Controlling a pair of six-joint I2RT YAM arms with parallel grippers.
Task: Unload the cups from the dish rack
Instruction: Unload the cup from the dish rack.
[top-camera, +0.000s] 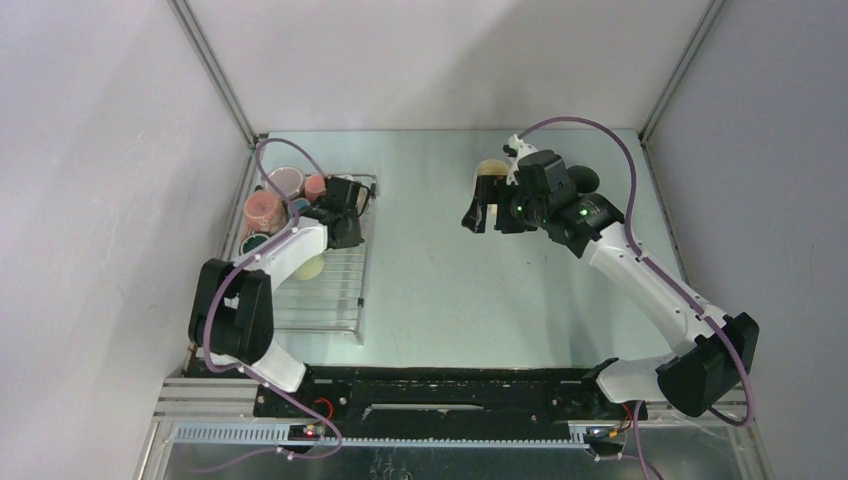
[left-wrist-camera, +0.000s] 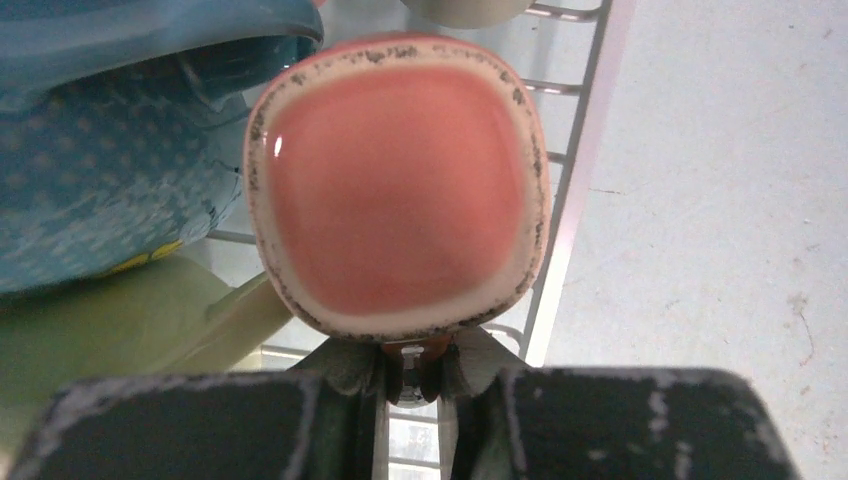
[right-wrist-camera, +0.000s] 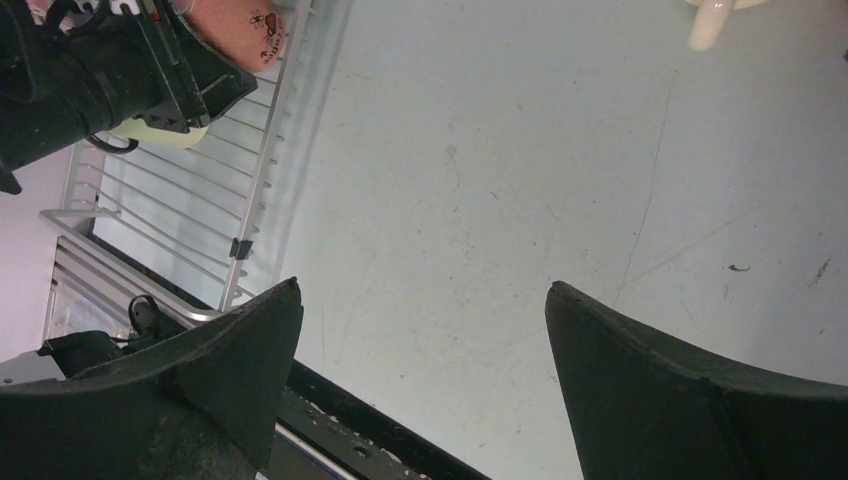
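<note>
The silver wire dish rack (top-camera: 335, 290) lies at the left of the table. Several cups sit in its far corner, among them a large pink one (top-camera: 264, 209) and a pink-rimmed one (top-camera: 287, 181). My left gripper (top-camera: 328, 202) is shut on the handle of a small speckled pink cup (top-camera: 315, 185). In the left wrist view this cup (left-wrist-camera: 395, 185) fills the middle, its handle pinched in the gripper (left-wrist-camera: 415, 365), beside a blue dotted cup (left-wrist-camera: 100, 170) and a pale green cup (left-wrist-camera: 110, 330). My right gripper (top-camera: 485, 215) is open and empty above the table; its fingers (right-wrist-camera: 240, 350) stand wide apart.
A cream cup (top-camera: 492, 172) and a dark cup (top-camera: 585, 180) stand on the table at the far right, behind my right wrist. A pale yellow cup (top-camera: 308, 268) lies in the rack under my left arm. The rack's right rim (left-wrist-camera: 575, 200) runs beside the held cup.
</note>
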